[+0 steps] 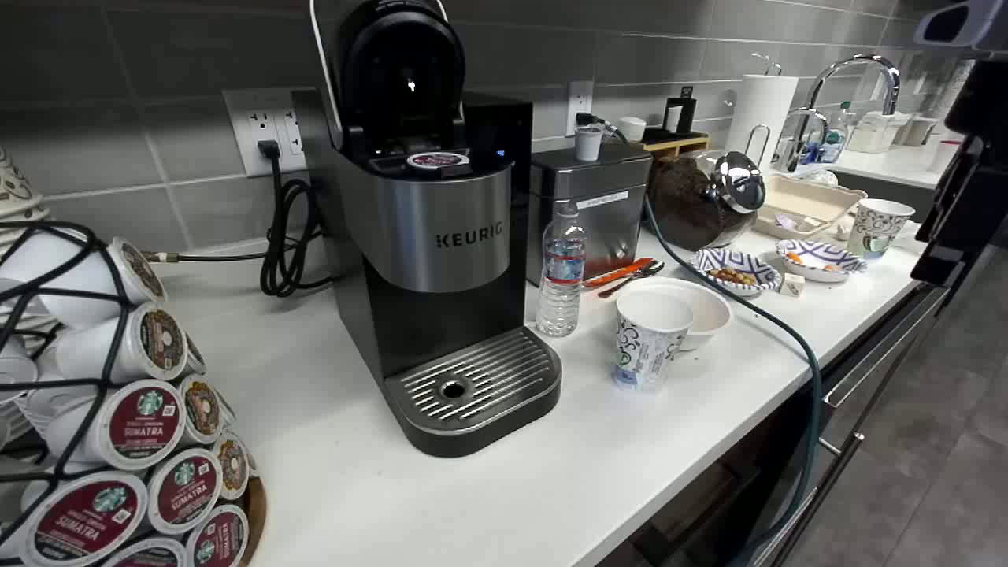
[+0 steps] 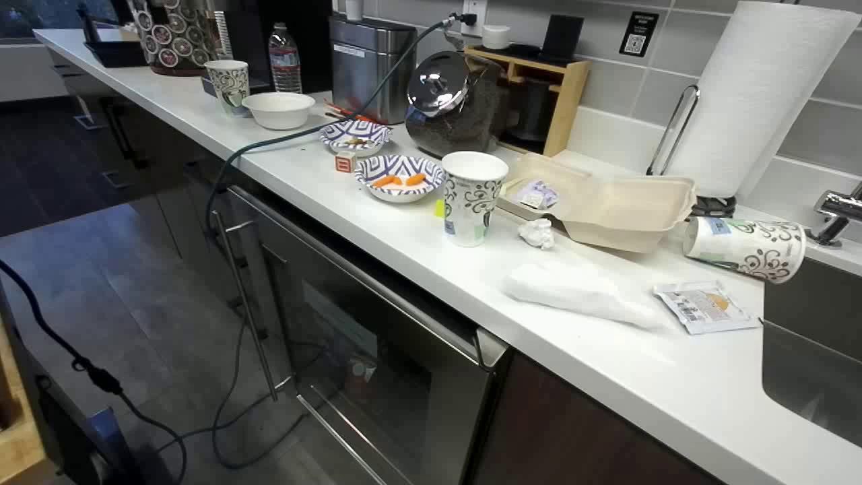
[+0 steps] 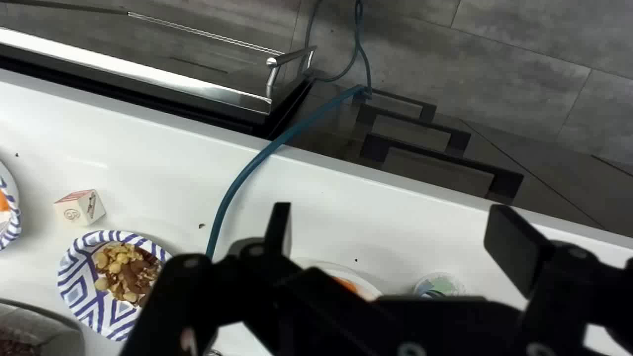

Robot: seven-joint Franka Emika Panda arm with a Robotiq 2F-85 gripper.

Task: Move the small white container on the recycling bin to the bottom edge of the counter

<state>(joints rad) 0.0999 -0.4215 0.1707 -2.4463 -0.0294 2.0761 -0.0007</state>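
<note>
The small white container stands upright on top of the metal recycling bin, against the back of the counter. In an exterior view only the lower part of the container shows at the top edge, on the bin. My gripper is open and empty, high over the counter near its front edge in the wrist view. The container is out of view there. Dark parts of the gripper show at the right edge of an exterior view, well apart from the container.
A Keurig coffee machine, a water bottle, a patterned cup and a white bowl stand near the bin. A teal cable crosses the counter and hangs over its front edge. Patterned bowls and a glass jar stand farther along.
</note>
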